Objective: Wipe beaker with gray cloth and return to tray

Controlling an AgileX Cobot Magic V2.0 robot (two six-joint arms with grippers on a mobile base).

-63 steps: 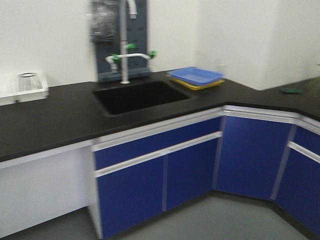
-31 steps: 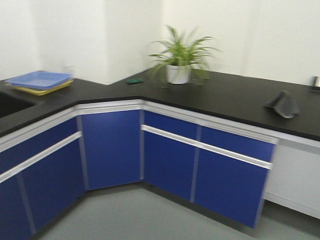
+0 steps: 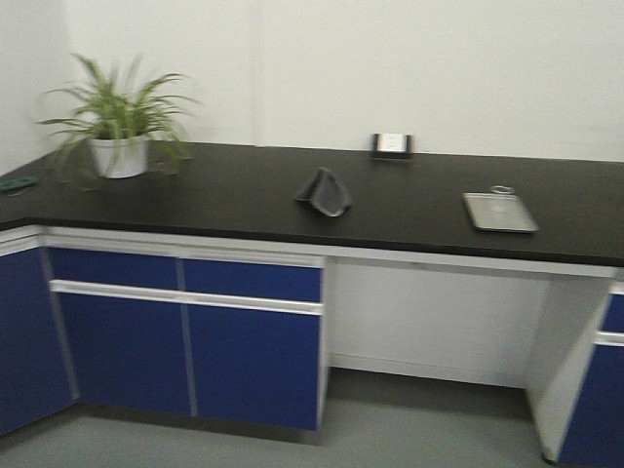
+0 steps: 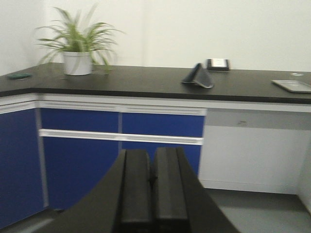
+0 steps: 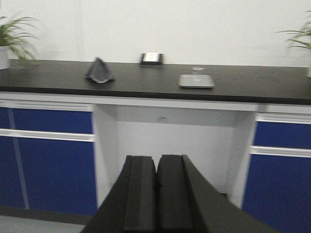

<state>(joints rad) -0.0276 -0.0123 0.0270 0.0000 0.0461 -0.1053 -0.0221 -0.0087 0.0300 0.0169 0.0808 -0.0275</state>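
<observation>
A gray cloth [image 3: 325, 191] lies bunched in a peak on the black countertop [image 3: 224, 200]; it also shows in the left wrist view [image 4: 198, 76] and the right wrist view [image 5: 99, 71]. A flat metal tray [image 3: 499, 212] lies on the counter to its right, with a small clear round object [image 3: 501, 189] at its far edge that may be the beaker, too small to tell. The tray also shows in the wrist views [image 4: 293, 85] [image 5: 196, 80]. My left gripper [image 4: 152, 162] and right gripper [image 5: 156, 167] are shut and empty, far from the counter, above the floor.
A potted plant [image 3: 117, 127] stands at the counter's left end, with a small green object [image 3: 17, 182] beside it. A small dark box [image 3: 391, 144] sits at the wall. Blue cabinets [image 3: 185, 331] stand under the counter, with a knee gap [image 3: 429, 322] below the tray.
The view has swung to the right: the sink and blue trays have left the frame, the plant has moved to the left, and the cloth and metal tray have come into view.
</observation>
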